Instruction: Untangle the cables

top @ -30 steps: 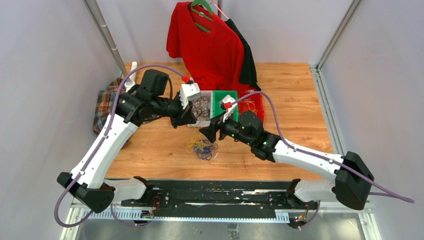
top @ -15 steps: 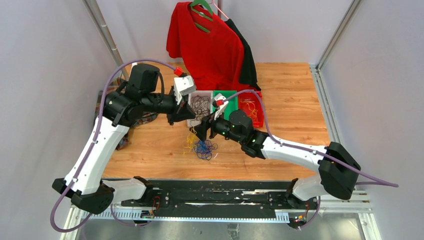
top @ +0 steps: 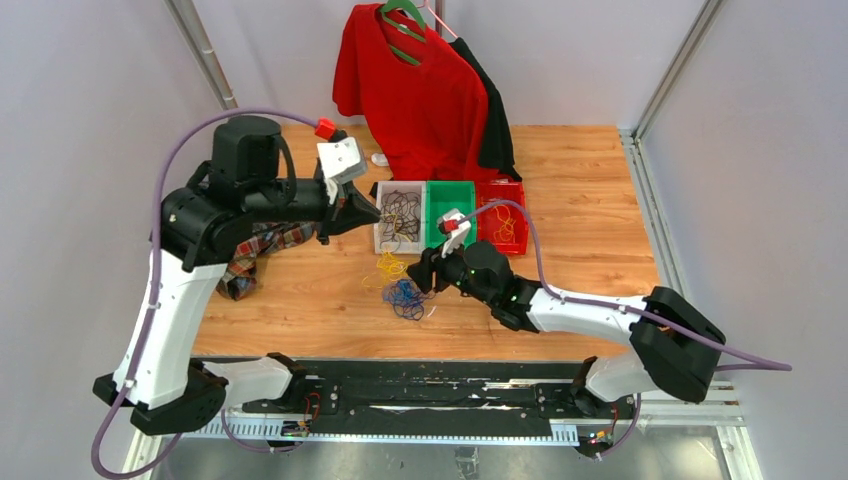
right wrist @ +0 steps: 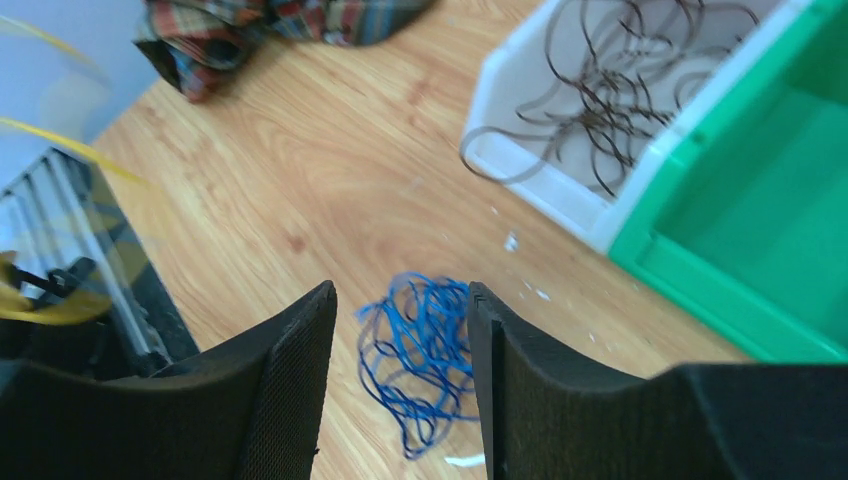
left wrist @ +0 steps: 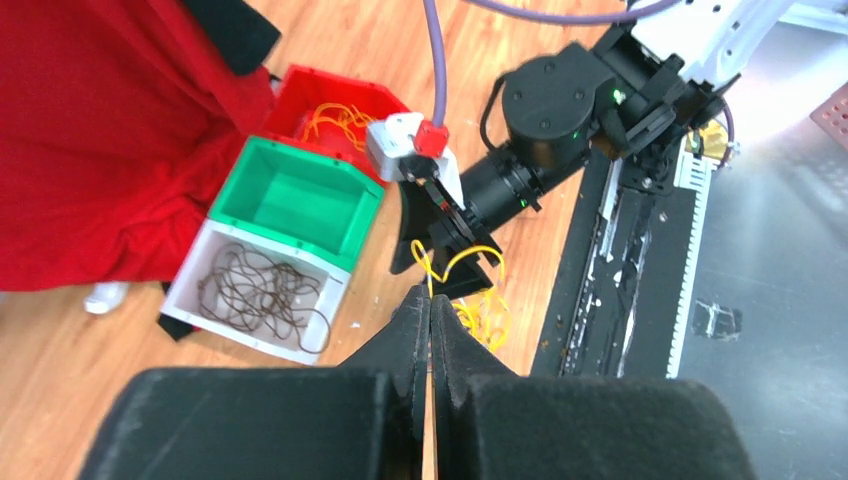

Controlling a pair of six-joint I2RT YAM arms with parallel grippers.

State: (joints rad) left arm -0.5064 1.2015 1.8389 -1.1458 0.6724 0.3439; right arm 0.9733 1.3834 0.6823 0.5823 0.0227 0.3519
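A blue tangle of cables [top: 405, 296] lies on the wooden table [top: 590, 200], with yellow cables [top: 388, 266] just left of and behind it. My left gripper [top: 370, 212] is raised above the table, shut on a thin yellow cable [left wrist: 452, 262] that runs from its tips [left wrist: 430, 292] down to the yellow pile [left wrist: 486, 316]. My right gripper [top: 420, 276] is low over the table. In its wrist view the jaws [right wrist: 400, 300] stand open on either side of the blue tangle [right wrist: 422, 340], apart from it. Blurred yellow strands [right wrist: 60, 145] cross that view's left edge.
Three bins stand in a row behind the tangle: a white bin [top: 380, 228] with dark cables, a green bin [top: 448, 205], a red bin [top: 515, 240] with yellow cables. A red shirt [top: 420, 90] hangs at the back. A plaid cloth [top: 262, 246] lies at the left.
My left arm has lifted and swung left, drawing the yellow cable out of the pile. My right gripper has dropped toward the blue tangle and its jaws have narrowed.
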